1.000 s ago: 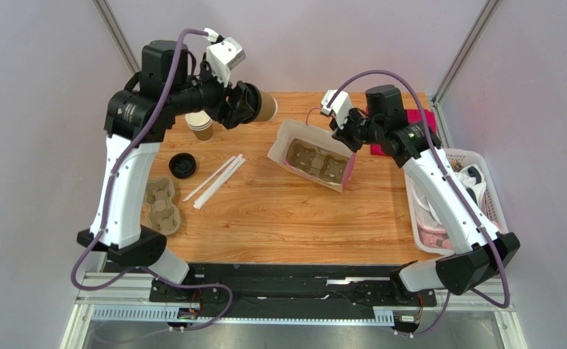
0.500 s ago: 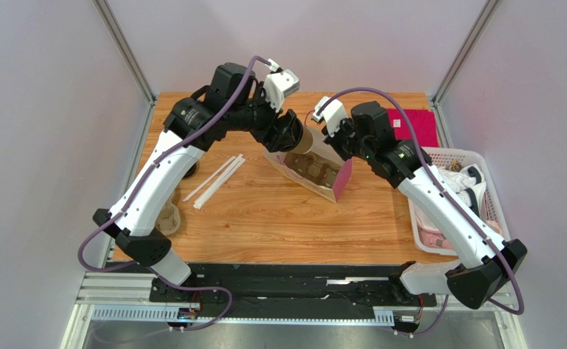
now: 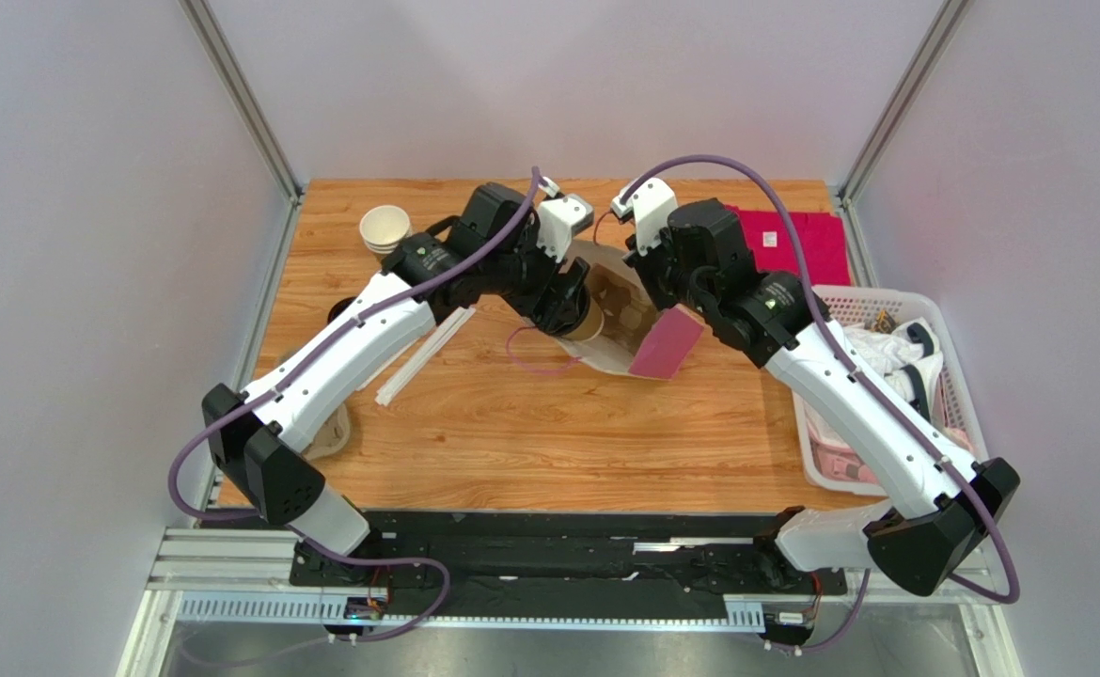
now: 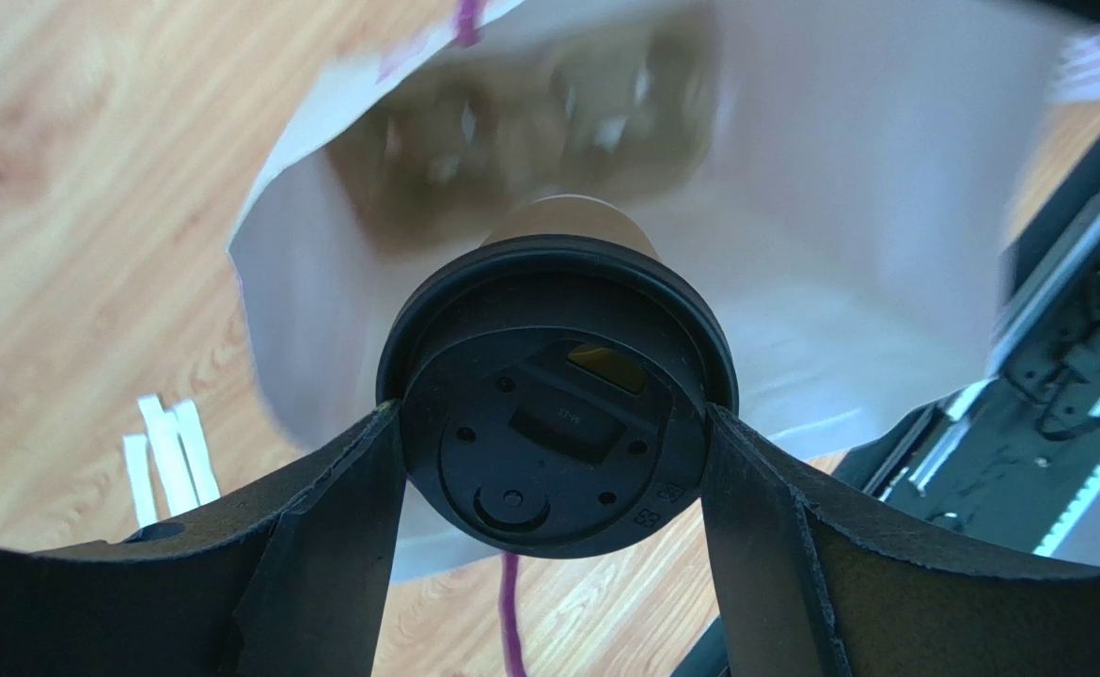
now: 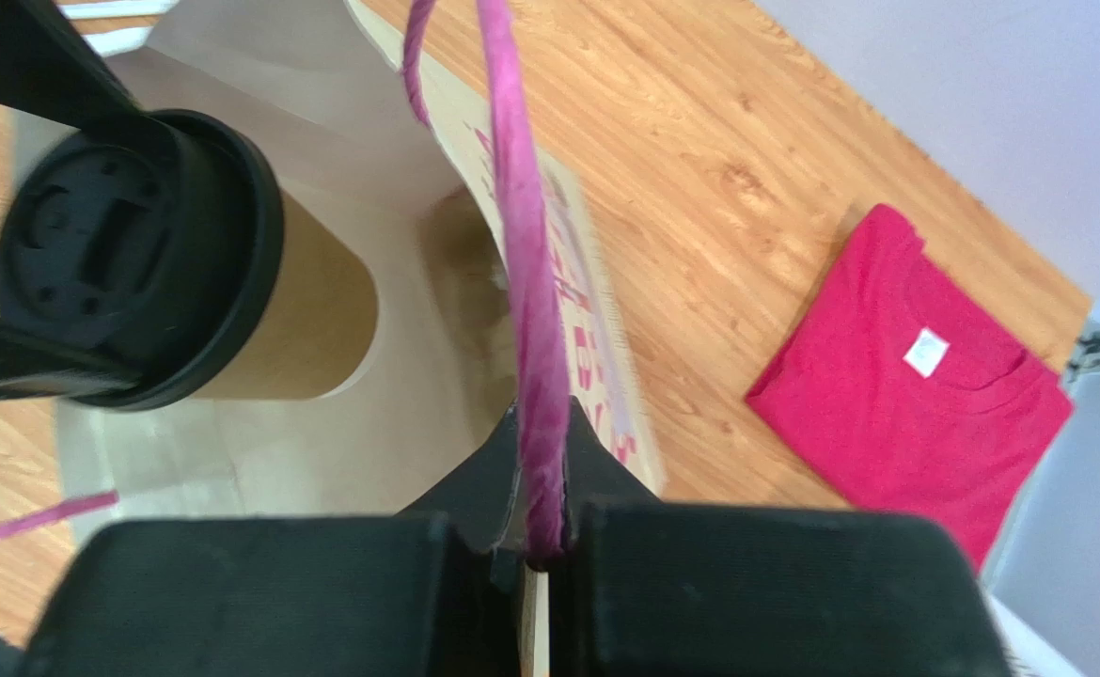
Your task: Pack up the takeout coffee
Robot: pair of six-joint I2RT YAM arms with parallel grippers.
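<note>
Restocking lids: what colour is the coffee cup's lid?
Black lid, clearest in the left wrist view.

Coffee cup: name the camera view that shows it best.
Right wrist view. It shows the coffee cup from the side, black lid and brown wall, at the bag mouth. The left wrist view shows mostly the lid head-on in the left gripper. The top view shows only a brown sliver between the arms.

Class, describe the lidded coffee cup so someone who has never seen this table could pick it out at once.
On the wooden table, find the cream paper bag standing open in the middle, its pink handle pinched by the right gripper. The coffee cup is at the bag's mouth, clamped in the left gripper. Its black lid sets it apart from the lidless cup at the back left.
</note>
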